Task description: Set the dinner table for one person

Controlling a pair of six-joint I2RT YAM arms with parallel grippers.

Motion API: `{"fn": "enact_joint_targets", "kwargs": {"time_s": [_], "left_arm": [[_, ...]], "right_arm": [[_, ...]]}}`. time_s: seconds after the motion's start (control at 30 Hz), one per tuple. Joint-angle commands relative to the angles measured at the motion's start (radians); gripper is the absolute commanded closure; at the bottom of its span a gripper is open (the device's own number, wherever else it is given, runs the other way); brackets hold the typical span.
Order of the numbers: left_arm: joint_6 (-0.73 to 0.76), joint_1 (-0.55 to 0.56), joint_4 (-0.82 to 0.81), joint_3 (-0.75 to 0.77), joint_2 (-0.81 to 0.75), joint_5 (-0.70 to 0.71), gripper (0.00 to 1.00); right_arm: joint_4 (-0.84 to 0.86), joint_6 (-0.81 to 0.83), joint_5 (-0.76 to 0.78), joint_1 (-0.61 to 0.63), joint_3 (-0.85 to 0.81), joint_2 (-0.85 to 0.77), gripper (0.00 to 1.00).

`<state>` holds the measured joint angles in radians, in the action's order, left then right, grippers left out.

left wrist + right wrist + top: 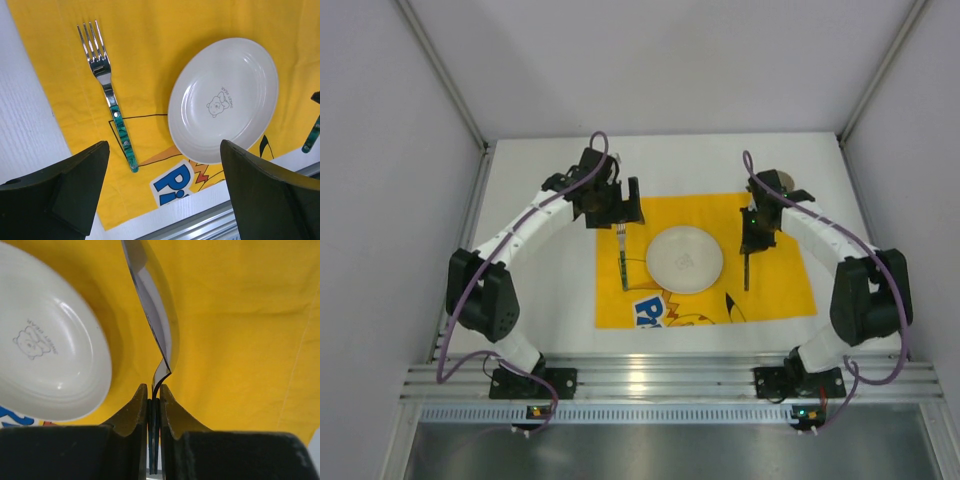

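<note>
One plate (685, 260), one fork (623, 262) and one further utensil (747, 272) are counted, all on or over one yellow mat (780, 290). The mat is spread on the white counter (540, 200), which fills the space between the grey walls and has its ribbed rail at the 6 o'clock edge, where the two arms are bolted.

The plate is placed at the middle of the mat, and a small bear drawing is printed in its centre. The fork lies flat on the mat at 9 o'clock of the plate, apart from it, with four tines to 12 o'clock and the green handle to 6 o'clock.

The left gripper (618, 212) is seen at 11 o'clock of the plate, over the tines. It is spread wide and nothing is between its fingers.

The right gripper (153, 395) is at 3 o'clock of the plate. It is closed tight on the thin part of the utensil, whose shiny blade-like end reaches forward over the mat. Knife or spoon cannot be told, nor whether it touches the mat.

One round object (782, 180) at 1 o'clock is partly hidden by the right arm.
</note>
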<state>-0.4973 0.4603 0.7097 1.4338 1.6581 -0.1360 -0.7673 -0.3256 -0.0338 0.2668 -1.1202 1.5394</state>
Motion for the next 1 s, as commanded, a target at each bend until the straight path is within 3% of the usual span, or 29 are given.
{"fn": "enact_joint_targets", "kwargs": {"time_s": [0.0,0.23,0.3,0.33,0.37,0.47,0.57,0.97], "left_arm": [[0.023,-0.003,-0.019,-0.003,-0.046,-0.022,0.03],[0.026,-0.025,-0.009,-0.01,-0.047,-0.03,0.04],[0.025,-0.032,-0.013,-0.024,-0.052,-0.031,0.04],[0.022,-0.034,-0.018,-0.03,-0.055,-0.033,0.04],[0.02,-0.038,-0.022,-0.036,-0.055,-0.033,0.04],[0.014,-0.043,-0.032,-0.042,-0.054,-0.037,0.04],[0.006,-0.045,-0.039,-0.041,-0.049,-0.04,0.05],[0.014,-0.048,-0.042,0.011,-0.024,-0.019,0.03]], "right_arm": [[0.052,0.069,0.058,-0.001,-0.098,0.086,1.0],[0.059,0.111,0.083,-0.001,-0.127,0.211,1.0],[0.059,0.114,0.084,0.0,-0.125,0.222,0.93],[0.053,0.115,0.095,0.0,-0.121,0.229,0.87],[0.049,0.115,0.106,-0.001,-0.119,0.231,0.67],[0.031,0.112,0.164,0.0,-0.107,0.231,0.37],[0.008,0.096,0.227,0.0,-0.102,0.226,0.27],[-0.063,0.033,0.235,0.048,-0.121,0.091,0.15]]}}
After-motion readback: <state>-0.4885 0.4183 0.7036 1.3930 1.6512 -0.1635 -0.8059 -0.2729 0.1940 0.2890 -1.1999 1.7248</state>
